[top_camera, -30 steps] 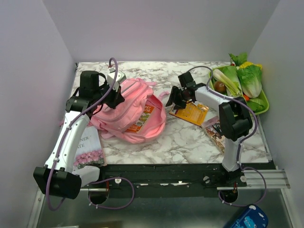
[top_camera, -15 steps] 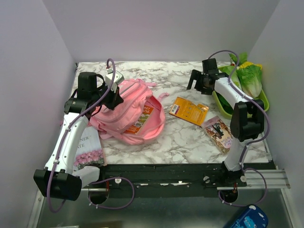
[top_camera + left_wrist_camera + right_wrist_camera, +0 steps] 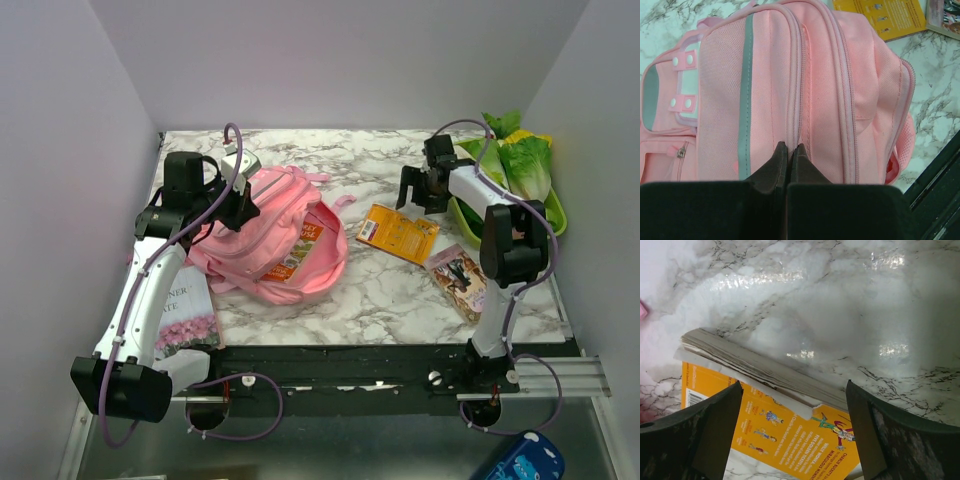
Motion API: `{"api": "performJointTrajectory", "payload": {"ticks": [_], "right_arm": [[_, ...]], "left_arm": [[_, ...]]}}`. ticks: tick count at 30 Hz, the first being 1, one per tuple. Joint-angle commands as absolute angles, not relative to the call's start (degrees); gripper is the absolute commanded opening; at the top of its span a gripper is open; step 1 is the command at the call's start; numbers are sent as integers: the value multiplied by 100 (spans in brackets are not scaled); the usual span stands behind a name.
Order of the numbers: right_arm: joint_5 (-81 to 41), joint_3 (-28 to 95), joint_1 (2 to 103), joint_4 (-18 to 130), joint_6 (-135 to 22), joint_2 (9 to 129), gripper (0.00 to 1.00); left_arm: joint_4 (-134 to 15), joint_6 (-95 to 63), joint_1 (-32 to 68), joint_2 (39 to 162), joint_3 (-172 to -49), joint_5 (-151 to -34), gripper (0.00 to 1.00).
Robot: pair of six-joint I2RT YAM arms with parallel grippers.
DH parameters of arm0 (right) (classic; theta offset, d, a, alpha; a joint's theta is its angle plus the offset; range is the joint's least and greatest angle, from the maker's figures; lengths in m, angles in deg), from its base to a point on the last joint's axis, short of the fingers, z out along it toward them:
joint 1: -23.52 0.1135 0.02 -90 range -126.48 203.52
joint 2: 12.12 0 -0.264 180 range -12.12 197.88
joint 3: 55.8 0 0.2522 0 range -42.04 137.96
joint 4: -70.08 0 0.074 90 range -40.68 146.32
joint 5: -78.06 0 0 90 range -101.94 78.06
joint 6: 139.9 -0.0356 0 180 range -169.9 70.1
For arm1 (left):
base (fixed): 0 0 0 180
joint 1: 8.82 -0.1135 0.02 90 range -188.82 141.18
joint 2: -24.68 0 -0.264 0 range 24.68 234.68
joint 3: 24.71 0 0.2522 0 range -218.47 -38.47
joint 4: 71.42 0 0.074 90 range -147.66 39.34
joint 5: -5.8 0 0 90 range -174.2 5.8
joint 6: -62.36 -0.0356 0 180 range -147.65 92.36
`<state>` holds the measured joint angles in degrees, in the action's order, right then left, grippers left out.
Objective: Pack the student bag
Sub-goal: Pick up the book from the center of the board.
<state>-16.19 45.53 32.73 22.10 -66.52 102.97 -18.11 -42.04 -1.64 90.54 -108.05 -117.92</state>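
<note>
Right claw (image 3: 413, 188) swung away from the student bag (image 3: 285, 235) to above the orange paperback (image 3: 398, 233), jaws wide and empty, left claw (image 3: 789, 148) clamped tight on the bag's top seam, bag lying left of centre on the desk (image 3: 380, 290).

Clutter on the marble table (image 3: 380, 290)
An orange paperback (image 3: 398, 233) lies flat right of centre, a brown printed packet (image 3: 460, 278) just nearer. A green tray (image 3: 548, 222) of leafy greens (image 3: 525, 165) sits far right; a flowered booklet (image 3: 185, 318) overhangs the left front edge.

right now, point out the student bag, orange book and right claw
student bag (image 3: 285, 200): top external view, pink upper panel
orange book (image 3: 398, 232): top external view, cover centre
right claw (image 3: 794, 390): right wrist view, between fingertips
</note>
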Motion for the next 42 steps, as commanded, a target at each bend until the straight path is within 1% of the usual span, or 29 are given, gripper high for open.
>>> {"api": "performJointTrajectory", "payload": {"ticks": [1,3,5,8,13,15,19,22,24,25,27,28,29,34,37,42], "right_arm": [[-2204,4392,3222,1941,-6554,10486,89],[-2406,4244,3231,1897,-6650,10417,84],[-2644,3831,3231,2097,-6738,10250,82],[-2855,3452,3231,2116,-6835,9994,81],[-3004,3171,3248,2019,-6862,9775,80],[-3083,3047,3274,2028,-6949,9722,77],[-2987,2784,3503,2098,-7038,9581,74],[-2663,2591,3626,2222,-7178,9510,68],[-2338,2616,3696,2099,-7274,9668,58],[-2267,2617,3714,2081,-7292,9703,45],[-2117,2591,3758,2081,-7397,9765,26],[-2117,2555,3758,2125,-7442,9765,4],[-2117,2503,3758,2151,-7485,9757,1],[-2284,2274,3767,2415,-7565,9266,1],[-2705,2230,3767,2520,-7653,8888,1],[-3671,2282,3758,2784,-8074,7895,1]], "left_arm": [[-2338,-4144,-240,8805,-11062,-12041,0],[-2320,-4171,-249,8778,-11071,-12024,0],[-2312,-4180,-258,8752,-11071,-12006,0],[-2276,-4188,-266,8743,-11071,-12015,0],[-2303,-4197,-275,8673,-11028,-12033,0],[-2320,-4171,-275,8646,-11019,-12059,0],[-2347,-4153,-275,8585,-10949,-12068,0],[-2355,-4197,-284,8559,-10913,-12033,0],[-2329,-4215,-284,8559,-10913,-12033,0],[-2312,-4223,-284,8567,-10922,-12032,0],[-2294,-4258,-293,8567,-10931,-12015,0],[-2303,-4276,-284,8567,-10939,-12015,0],[-2294,-4276,-293,8559,-10931,-12006,0],[-2259,-4373,-310,8550,-10887,-11945,0],[-2259,-4390,-319,8559,-10878,-11936,0],[-2303,-4347,-319,8637,-10869,-11988,1]]}}
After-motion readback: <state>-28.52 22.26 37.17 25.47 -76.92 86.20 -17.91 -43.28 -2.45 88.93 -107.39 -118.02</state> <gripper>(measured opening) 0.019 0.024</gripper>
